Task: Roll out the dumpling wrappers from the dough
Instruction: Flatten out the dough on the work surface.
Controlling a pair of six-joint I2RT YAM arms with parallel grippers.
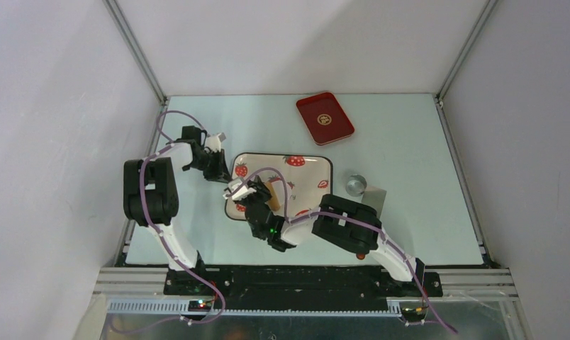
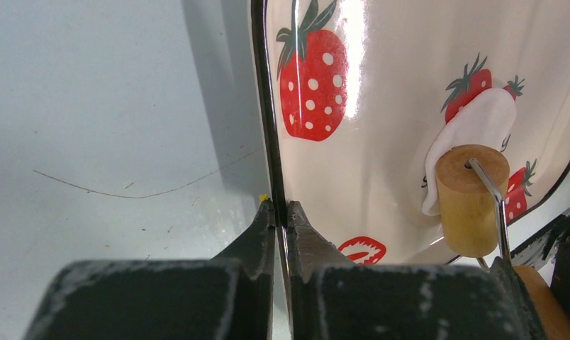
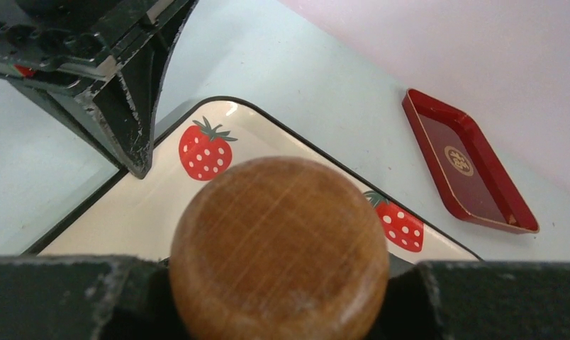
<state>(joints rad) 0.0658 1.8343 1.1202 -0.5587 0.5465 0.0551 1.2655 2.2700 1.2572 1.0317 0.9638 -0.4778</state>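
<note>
A white tray with printed strawberries (image 1: 312, 164) lies mid-table. My left gripper (image 1: 220, 172) is shut on the tray's left rim (image 2: 266, 127); in the left wrist view the jaws (image 2: 282, 212) pinch the black edge. My right gripper (image 1: 256, 209) is shut on the round wooden handle (image 3: 278, 248) of a small rolling pin. The pin's pale wooden roller (image 2: 470, 198) rests on the tray, on a thin flat white dumpling wrapper (image 2: 481, 120) whose edge curls up against the roller. No separate dough lump shows.
A red tray (image 1: 325, 118) sits at the back, also in the right wrist view (image 3: 473, 166). A small silvery round cup (image 1: 355, 184) stands right of the strawberry tray beside a grey pad (image 1: 374, 198). White walls enclose the table.
</note>
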